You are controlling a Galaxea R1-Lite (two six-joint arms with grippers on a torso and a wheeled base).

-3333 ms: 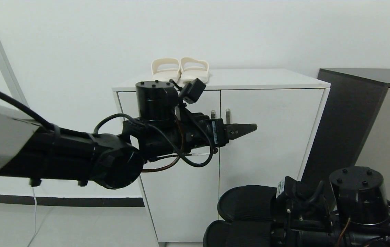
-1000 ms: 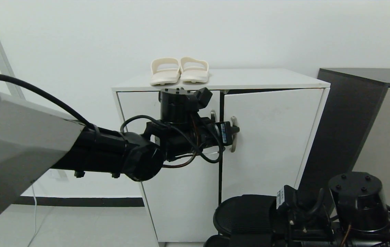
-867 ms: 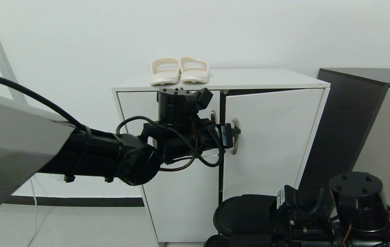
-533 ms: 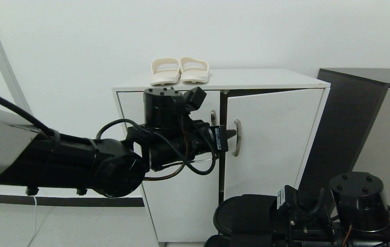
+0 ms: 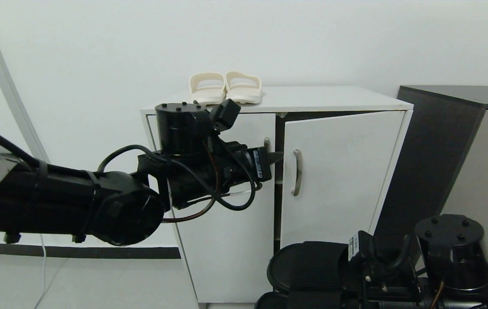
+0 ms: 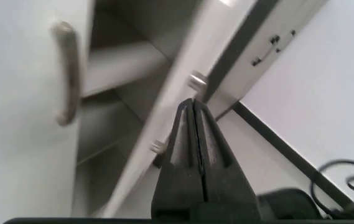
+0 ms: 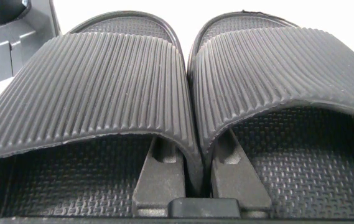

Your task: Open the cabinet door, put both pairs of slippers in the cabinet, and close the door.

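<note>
A white cabinet (image 5: 338, 99) stands ahead with its right door (image 5: 347, 171) ajar, a dark gap beside it. A cream pair of slippers (image 5: 225, 88) lies on its top. My left gripper (image 5: 279, 156) is shut and empty, level with the gap, just left of the right door's handle (image 5: 296, 172) and apart from it. In the left wrist view the shut left gripper (image 6: 193, 109) points at the right door's edge and handle, the opening to the left. Low at the front, my right gripper (image 7: 195, 174) is shut on a black pair of slippers (image 5: 308, 262), pinching their adjoining sides (image 7: 192, 93).
A dark grey cabinet (image 5: 441, 141) stands against the white cabinet's right side. The left door (image 5: 226, 240) is closed, its handle (image 5: 266, 143) by the gap. A shelf (image 6: 121, 68) shows inside the opening. Bare floor (image 5: 76, 279) lies left of the cabinet.
My left gripper pulled the right door ajar by its handle, then came off the handle and drew back left. The right arm with the black slippers stayed put.
</note>
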